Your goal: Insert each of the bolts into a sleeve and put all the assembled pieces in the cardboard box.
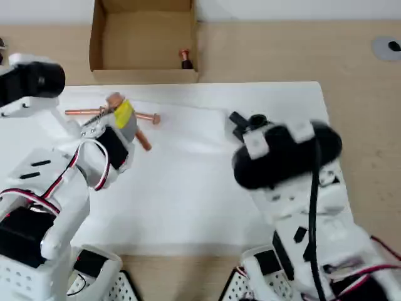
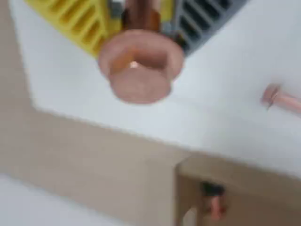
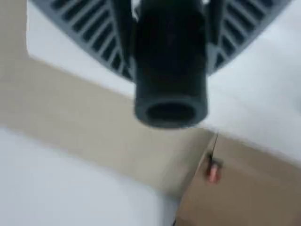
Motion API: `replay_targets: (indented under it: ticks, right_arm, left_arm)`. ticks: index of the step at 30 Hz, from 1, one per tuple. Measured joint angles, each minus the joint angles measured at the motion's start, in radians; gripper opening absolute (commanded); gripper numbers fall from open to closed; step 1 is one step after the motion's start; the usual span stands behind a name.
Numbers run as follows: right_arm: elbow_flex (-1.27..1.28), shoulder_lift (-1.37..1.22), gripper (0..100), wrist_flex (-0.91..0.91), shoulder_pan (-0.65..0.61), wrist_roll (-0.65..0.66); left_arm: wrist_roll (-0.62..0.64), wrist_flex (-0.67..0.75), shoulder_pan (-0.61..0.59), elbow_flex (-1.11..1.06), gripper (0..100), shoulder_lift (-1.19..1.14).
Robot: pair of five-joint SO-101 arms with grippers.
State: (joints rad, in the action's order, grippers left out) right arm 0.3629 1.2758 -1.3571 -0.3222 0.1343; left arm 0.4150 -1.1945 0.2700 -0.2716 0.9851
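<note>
Left arm [image 1: 56, 182] extends from the near left toward the far side, its gripper [image 1: 118, 113] clamped on a copper bolt [image 2: 140, 66]. Right arm [image 1: 301, 188], near right, angles far-left, gripper [image 1: 243, 127] clasping a black sleeve [image 3: 170, 70].

Coppery metal bolt [image 2: 140, 66], matt black sleeve [image 3: 170, 70], brown cardboard box [image 1: 144, 39].

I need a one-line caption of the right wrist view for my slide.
Right gripper holds a black sleeve above the white sheet, facing the cardboard box.
</note>
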Motion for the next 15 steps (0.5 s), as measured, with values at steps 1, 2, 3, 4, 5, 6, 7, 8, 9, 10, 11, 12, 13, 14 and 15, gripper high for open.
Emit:
replay_targets:
  ticks: [1, 2, 3, 4, 5, 6, 7, 8, 9, 10, 11, 12, 13, 14, 15]
  right_arm:
    - [0.081, 0.058, 1.1, 0.055, 0.000, 0.000]
    - [0.166, 0.123, 1.1, 0.112, 0.000, 0.000]
    - [0.256, 0.187, 1.1, 0.173, 0.000, -0.003]
    - [0.347, 0.253, 1.1, 0.236, 0.000, -0.003]
    - [0.433, 0.321, 1.1, 0.296, 0.000, -0.003]
    - [0.523, 0.385, 1.1, 0.359, 0.000, -0.003]
    - [0.614, 0.451, 1.1, 0.422, 0.000, -0.003]
    - [0.700, 0.497, 1.1, 0.480, 0.000, -0.003]
    - [0.783, 0.520, 1.1, 0.540, -0.002, -0.006]
    - [0.862, 0.526, 1.1, 0.592, -0.005, -0.008]
    - [0.931, 0.529, 1.1, 0.640, -0.008, -0.015]
    - [0.990, 0.531, 1.1, 0.689, -0.011, -0.034]
    - [1.034, 0.531, 1.1, 0.736, -0.011, -0.057]
    - [1.074, 0.532, 1.1, 0.783, -0.021, -0.075]
    - [1.117, 0.532, 1.1, 0.829, -0.040, -0.084]
  left_arm:
    - [-0.008, 0.025, 0.003, -0.008, 1, 0.000]
    - [-0.015, 0.049, 0.003, -0.021, 1, 0.000]
    - [-0.020, 0.068, 0.003, -0.041, 1, 0.002]
    - [-0.023, 0.083, 0.003, -0.061, 1, 0.003]
    - [-0.025, 0.098, 0.003, -0.083, 1, 0.003]
    - [-0.025, 0.114, 0.003, -0.104, 1, 0.003]
    - [-0.025, 0.129, 0.003, -0.124, 1, 0.003]
    - [-0.025, 0.144, 0.003, -0.144, 1, 0.003]
    - [-0.025, 0.160, 0.003, -0.160, 1, 0.003]
    - [-0.023, 0.180, 0.003, -0.178, 1, 0.003]
    - [-0.023, 0.203, 0.003, -0.198, 1, 0.003]
    - [-0.023, 0.229, 0.003, -0.221, 1, 0.003]
    - [-0.023, 0.258, 0.003, -0.249, 1, 0.003]
    - [-0.023, 0.288, 0.003, -0.276, 1, 0.003]
    - [-0.023, 0.324, 0.003, -0.308, 1, 0.005]
